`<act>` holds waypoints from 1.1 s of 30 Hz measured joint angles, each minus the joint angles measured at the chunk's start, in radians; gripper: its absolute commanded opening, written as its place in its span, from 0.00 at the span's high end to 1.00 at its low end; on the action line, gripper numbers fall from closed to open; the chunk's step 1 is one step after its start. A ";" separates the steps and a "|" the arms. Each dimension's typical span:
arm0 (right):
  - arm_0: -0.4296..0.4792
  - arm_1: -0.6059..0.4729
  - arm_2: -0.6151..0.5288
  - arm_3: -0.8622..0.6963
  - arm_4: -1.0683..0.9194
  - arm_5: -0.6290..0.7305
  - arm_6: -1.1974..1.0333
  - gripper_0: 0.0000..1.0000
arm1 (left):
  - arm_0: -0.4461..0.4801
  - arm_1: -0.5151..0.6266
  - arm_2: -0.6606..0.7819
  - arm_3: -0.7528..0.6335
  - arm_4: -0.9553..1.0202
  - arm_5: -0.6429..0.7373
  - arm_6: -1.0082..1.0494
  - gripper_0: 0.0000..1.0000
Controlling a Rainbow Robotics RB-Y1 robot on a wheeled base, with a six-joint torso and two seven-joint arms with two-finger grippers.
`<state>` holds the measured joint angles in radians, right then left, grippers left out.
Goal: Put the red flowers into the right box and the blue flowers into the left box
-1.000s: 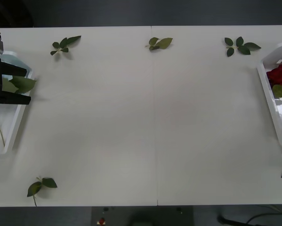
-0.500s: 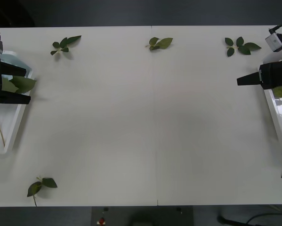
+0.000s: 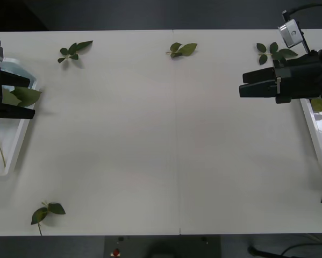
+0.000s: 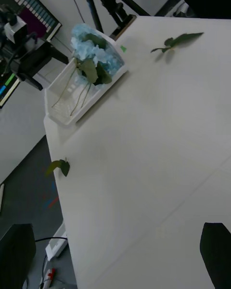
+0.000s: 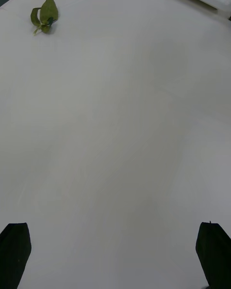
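Now the right gripper (image 3: 242,84) has come farther in over the table (image 3: 171,140), past the right box (image 3: 311,126), its black fingers apart and holding nothing. Far ahead of those fingers, the blue flowers (image 4: 96,53) lie in the left box (image 4: 65,113). Over that box the left gripper (image 3: 31,98) waits, fingers spread and empty.

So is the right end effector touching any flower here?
Apart. In the front view the right end effector hangs open over bare table; its wrist view shows nothing between the fingers.
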<state>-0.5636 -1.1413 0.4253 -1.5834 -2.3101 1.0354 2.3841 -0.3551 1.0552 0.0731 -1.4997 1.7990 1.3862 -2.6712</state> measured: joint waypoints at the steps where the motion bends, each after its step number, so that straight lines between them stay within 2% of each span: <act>1: 0.000 0.014 0.000 0.000 0.000 0.012 0.012 0.00 | 0.000 0.000 0.000 0.000 0.000 0.000 0.000 0.00; 9: 0.000 0.121 0.000 -0.026 0.002 0.025 0.103 0.00 | 0.000 0.000 0.000 0.000 0.000 0.000 0.000 0.00; 18: -0.028 0.181 0.009 -0.108 0.054 0.004 0.103 0.00 | 0.000 0.000 0.000 0.000 0.000 0.000 0.000 0.00; 24: -0.073 0.184 0.073 -0.108 0.054 -0.009 0.103 0.00 | 0.000 0.000 0.000 0.000 0.000 0.000 0.000 0.00; 33: -0.073 0.184 0.072 -0.108 0.054 -0.009 0.103 0.00 | 0.000 0.000 0.000 0.000 0.000 0.000 0.000 0.00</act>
<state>-0.6370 -0.9572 0.4971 -1.6914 -2.2563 1.0267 2.4869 -0.3551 1.0552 0.0731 -1.4994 1.7990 1.3860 -2.6712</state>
